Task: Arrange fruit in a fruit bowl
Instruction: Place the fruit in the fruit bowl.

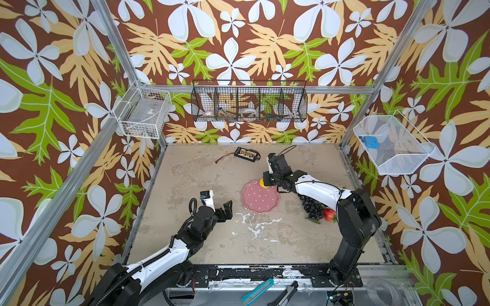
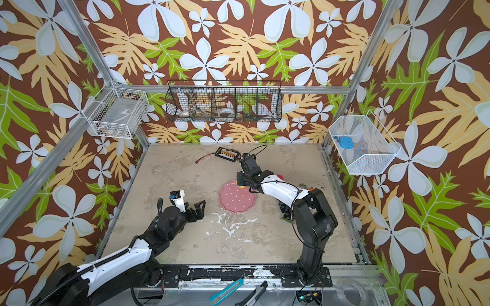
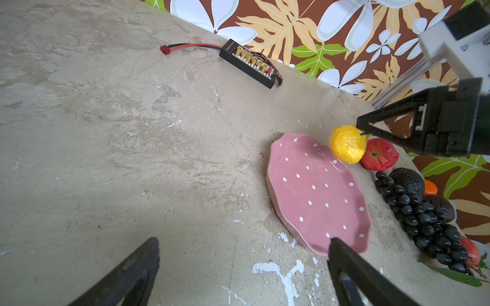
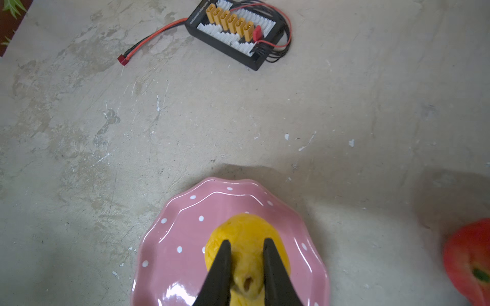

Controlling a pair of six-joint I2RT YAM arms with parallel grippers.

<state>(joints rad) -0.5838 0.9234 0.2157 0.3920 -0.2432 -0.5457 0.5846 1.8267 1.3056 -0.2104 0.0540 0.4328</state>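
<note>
The fruit bowl [image 1: 258, 200] [image 2: 236, 198] is a shallow pink dish with white dots, lying mid-table. My right gripper [image 4: 246, 241] is shut on a yellow pear [image 4: 245, 226] [image 3: 346, 144] [image 1: 263, 183], which it holds over the bowl's far rim. To the right of the bowl lie a red apple [image 3: 380, 157] [image 4: 469, 259], a dark avocado [image 3: 407, 181], an orange [image 3: 430, 187], a dark purple fruit [image 3: 442, 209], a black grape bunch [image 1: 309, 205] [image 3: 424, 220] and a strawberry [image 1: 329, 214]. My left gripper [image 3: 244, 239] [image 1: 228, 210] stands open and holds nothing, just left of the bowl.
A black connector board [image 1: 246, 153] with a red cable lies near the back wall. A green leaf [image 3: 456, 275] lies under the grapes. Wire baskets [image 1: 249, 103] hang on the walls. The right arm's base [image 1: 319, 276] stands at the front rail. A teal cutter [image 1: 257, 290] rests on the front rail.
</note>
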